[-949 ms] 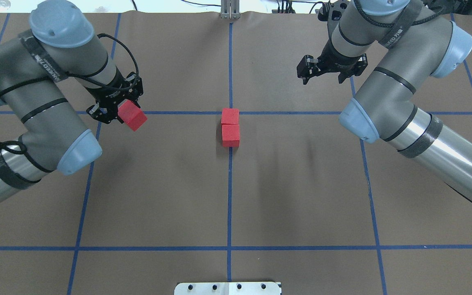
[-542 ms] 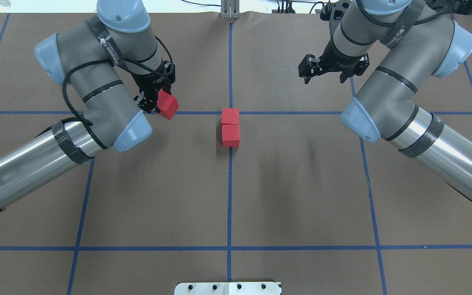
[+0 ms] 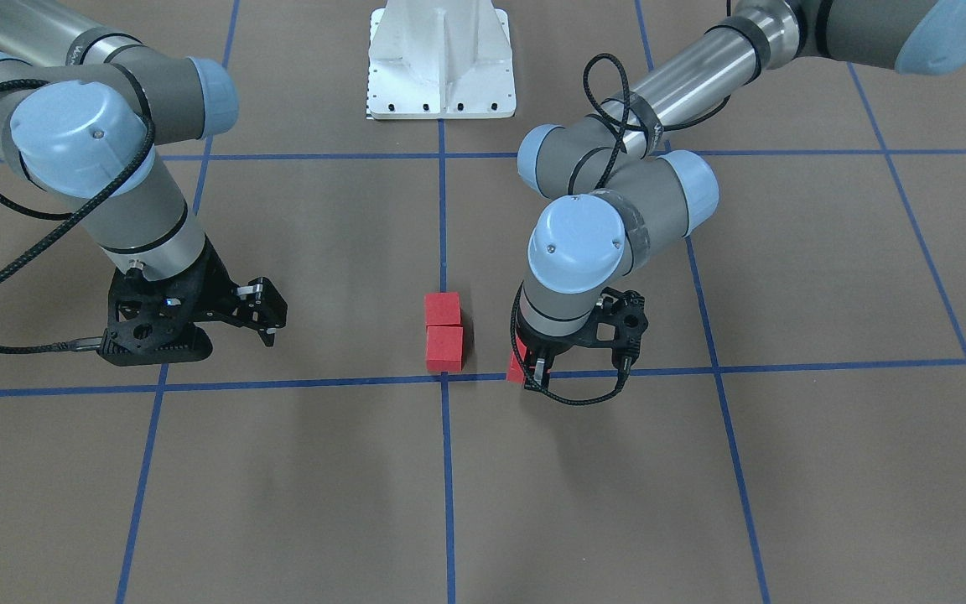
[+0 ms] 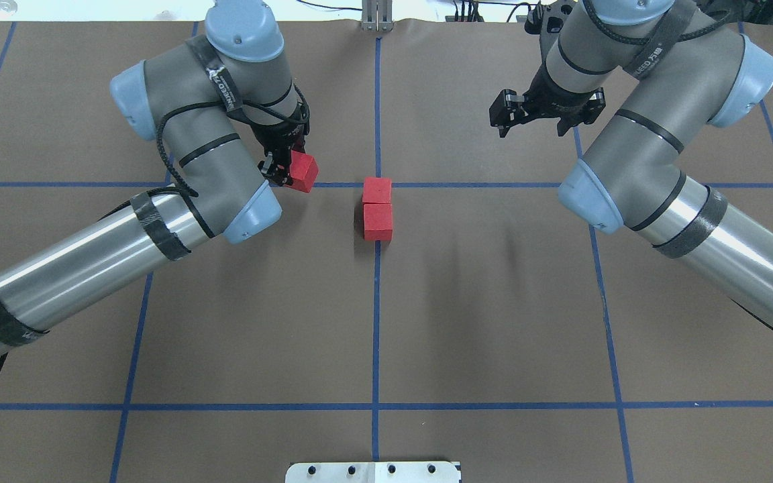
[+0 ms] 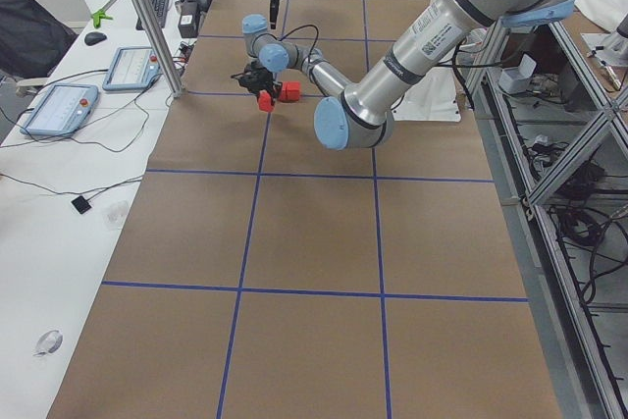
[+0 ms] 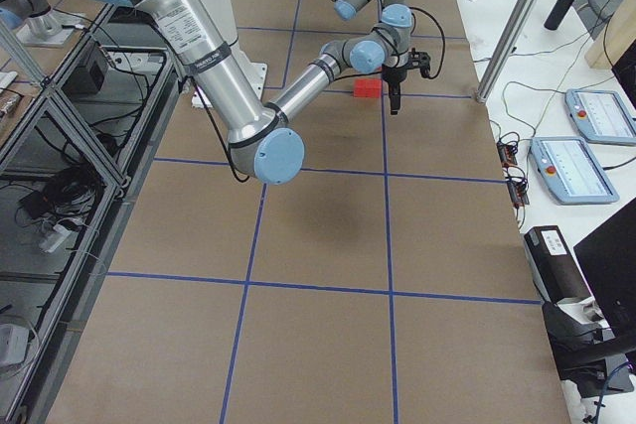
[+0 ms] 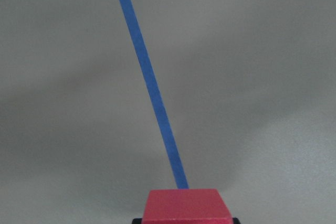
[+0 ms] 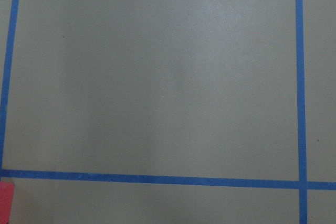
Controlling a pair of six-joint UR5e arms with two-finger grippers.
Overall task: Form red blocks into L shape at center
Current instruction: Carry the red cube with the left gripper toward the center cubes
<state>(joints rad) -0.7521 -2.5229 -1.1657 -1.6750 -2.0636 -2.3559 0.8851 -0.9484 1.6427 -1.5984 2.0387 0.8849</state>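
Note:
Two red blocks (image 4: 377,190) (image 4: 378,222) lie touching in a line at the center crossing (image 4: 378,182) of the blue tape, one on the crossing and one nearer me. They also show in the front view (image 3: 443,309) (image 3: 444,347). My left gripper (image 4: 292,171) is shut on the third red block (image 4: 304,172), held low over the cross tape line just left of the pair. In the front view this block (image 3: 516,370) is mostly hidden by the gripper. The left wrist view shows its top (image 7: 188,205). My right gripper (image 4: 529,129) is open and empty, far right and beyond the pair.
A white mounting plate (image 4: 373,471) sits at the near table edge. A metal post (image 4: 376,17) stands at the far edge. Blue tape lines grid the brown surface. Tablets and cables (image 5: 59,105) lie on a side desk beyond the table.
My left arm has swung right along the cross tape line with the red block, from the left grid line to just left of the pair. The right arm has barely moved.

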